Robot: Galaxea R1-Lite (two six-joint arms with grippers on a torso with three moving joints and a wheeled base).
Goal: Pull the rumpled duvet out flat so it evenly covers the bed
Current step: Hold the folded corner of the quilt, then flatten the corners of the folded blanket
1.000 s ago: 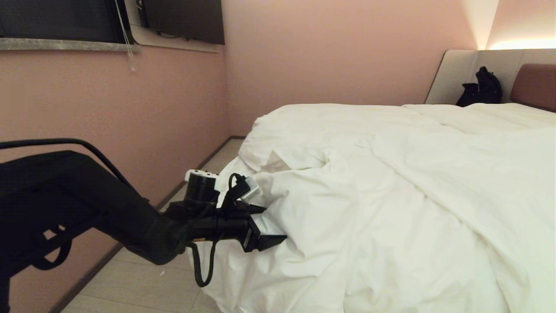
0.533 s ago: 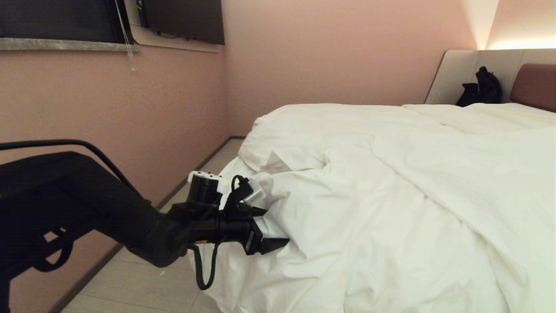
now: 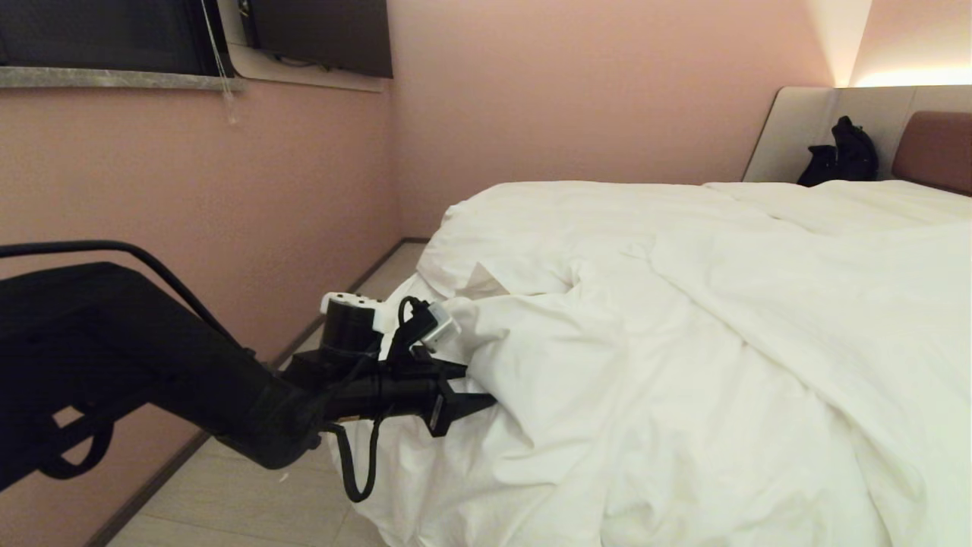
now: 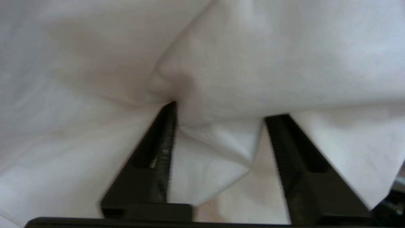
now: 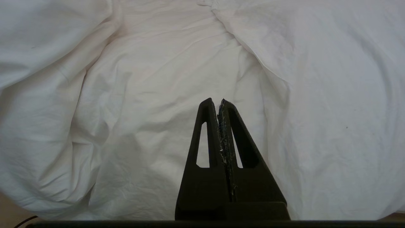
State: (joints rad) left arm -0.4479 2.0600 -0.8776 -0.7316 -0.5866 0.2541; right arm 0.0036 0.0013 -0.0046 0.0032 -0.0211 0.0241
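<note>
The white duvet (image 3: 683, 342) lies rumpled in thick folds over the bed, whose brown headboard (image 3: 935, 150) shows at the far right. My left gripper (image 3: 480, 382) reaches level into the duvet's near left corner by the bed's edge. In the left wrist view the duvet (image 4: 253, 47) fills the frame. The left gripper (image 4: 223, 110) is open, with a pointed fold of cloth between its fingers, touching one finger and apart from the other. My right gripper (image 5: 218, 100) is shut and empty, hanging above the duvet (image 5: 126, 95); it is outside the head view.
A pink wall (image 3: 190, 213) runs close along the bed's left side, leaving a narrow strip of pale floor (image 3: 250, 494). A black bag (image 3: 839, 159) sits by the headboard. A dark screen (image 3: 319, 34) hangs on the wall above.
The left gripper's fingers have drawn closer together around the duvet fold. The arm has stayed nearly in place, and the right arm has not moved.
</note>
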